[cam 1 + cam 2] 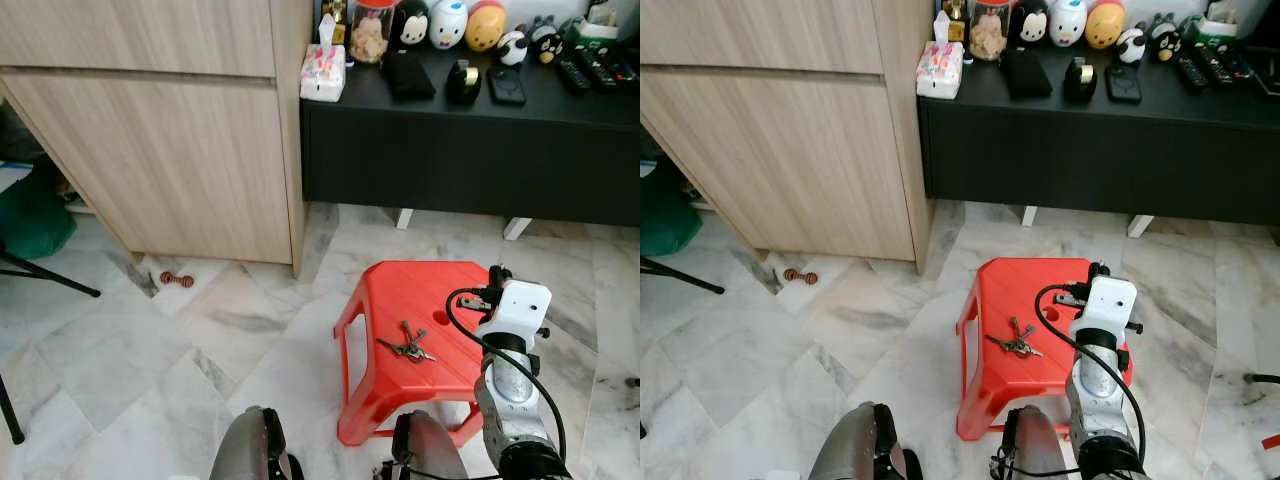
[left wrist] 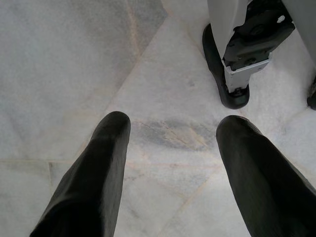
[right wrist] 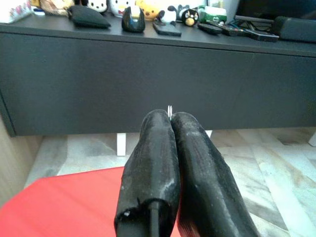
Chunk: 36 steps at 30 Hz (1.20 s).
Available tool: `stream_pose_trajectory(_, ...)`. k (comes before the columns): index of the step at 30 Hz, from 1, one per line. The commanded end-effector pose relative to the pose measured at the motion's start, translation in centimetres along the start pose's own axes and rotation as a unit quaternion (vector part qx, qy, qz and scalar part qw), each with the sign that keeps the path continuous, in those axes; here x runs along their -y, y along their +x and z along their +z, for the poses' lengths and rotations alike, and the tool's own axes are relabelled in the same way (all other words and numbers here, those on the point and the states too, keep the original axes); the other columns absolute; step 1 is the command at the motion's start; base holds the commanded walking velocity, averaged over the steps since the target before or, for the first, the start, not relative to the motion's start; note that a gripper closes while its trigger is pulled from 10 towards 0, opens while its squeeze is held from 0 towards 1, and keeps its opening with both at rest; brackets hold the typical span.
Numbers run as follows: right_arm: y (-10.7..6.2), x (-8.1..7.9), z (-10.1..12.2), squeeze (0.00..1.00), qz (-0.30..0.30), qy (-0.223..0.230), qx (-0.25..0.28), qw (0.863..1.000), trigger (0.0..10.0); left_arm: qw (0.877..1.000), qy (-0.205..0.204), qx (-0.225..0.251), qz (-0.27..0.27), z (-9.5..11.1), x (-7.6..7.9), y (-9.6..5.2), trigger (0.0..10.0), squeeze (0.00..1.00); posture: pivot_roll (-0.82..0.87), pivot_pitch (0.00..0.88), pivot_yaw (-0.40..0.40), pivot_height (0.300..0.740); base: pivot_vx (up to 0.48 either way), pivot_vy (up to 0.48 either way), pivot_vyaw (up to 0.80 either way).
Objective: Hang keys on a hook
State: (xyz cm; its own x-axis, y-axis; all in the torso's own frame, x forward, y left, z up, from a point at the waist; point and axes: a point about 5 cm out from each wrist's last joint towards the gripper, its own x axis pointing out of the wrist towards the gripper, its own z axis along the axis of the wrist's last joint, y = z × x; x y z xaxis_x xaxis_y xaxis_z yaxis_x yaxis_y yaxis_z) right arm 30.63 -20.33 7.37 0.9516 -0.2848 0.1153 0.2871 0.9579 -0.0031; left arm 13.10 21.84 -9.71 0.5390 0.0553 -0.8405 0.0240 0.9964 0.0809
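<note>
A bunch of keys [image 1: 408, 347] lies flat on top of a low red plastic stool [image 1: 400, 295] on the marble floor. My right arm [image 1: 514, 372] reaches up beside the stool's right edge, to the right of the keys and apart from them. In the right wrist view my right gripper [image 3: 170, 118] is shut with a thin, shiny metal object between its fingers. It hovers over the red stool top [image 3: 59, 202] and points at the black console. My left gripper [image 2: 173, 123] hangs open over bare floor next to my own foot [image 2: 232, 74].
A pale wooden cabinet [image 1: 170, 150] stands at the left. Behind the stool, a black console [image 1: 470, 150] carries toys, a tissue pack [image 1: 323, 72] and remotes. A small brown object [image 1: 177, 279] lies on the floor by the cabinet. A green bag [image 1: 30, 215] and black stand legs are far left.
</note>
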Motion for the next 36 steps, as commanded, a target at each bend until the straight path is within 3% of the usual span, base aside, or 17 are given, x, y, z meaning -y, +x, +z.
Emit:
stream_pose_trajectory(1,-0.4,0.1,-0.3,0.00,0.002,0.000,-0.007,1.000,10.0,1.000,0.003,0.006,-0.008,0.5,0.4,0.2,10.0,0.00,0.06,0.092,-0.013,0.605,0.000,0.000,0.00)
stream_pose_trajectory(8,-0.7,0.2,-0.5,0.00,-0.004,0.005,-0.018,1.000,10.0,1.000,0.006,0.020,-0.017,2.1,2.3,0.8,10.0,0.00,0.05,0.083,-0.013,0.624,0.000,0.000,0.00)
stream_pose_trajectory(14,-0.7,-0.2,-1.0,0.00,0.002,0.017,-0.045,0.999,10.0,1.000,0.006,0.023,-0.017,2.3,2.2,0.8,10.0,0.00,0.05,0.079,-0.014,0.669,0.000,0.000,0.00)
stream_pose_trajectory(25,-0.7,-0.2,-0.9,0.00,-0.002,0.025,-0.047,0.999,10.0,0.999,0.008,0.034,-0.017,2.7,2.1,0.8,10.0,0.00,0.05,0.073,-0.014,0.739,0.000,0.000,0.00)
stream_pose_trajectory(36,-0.4,-0.2,-0.7,0.00,-0.001,0.030,-0.048,0.998,10.0,0.999,0.006,0.041,-0.016,3.1,2.3,0.9,10.0,0.00,0.05,0.063,-0.017,0.740,0.000,0.000,0.00)
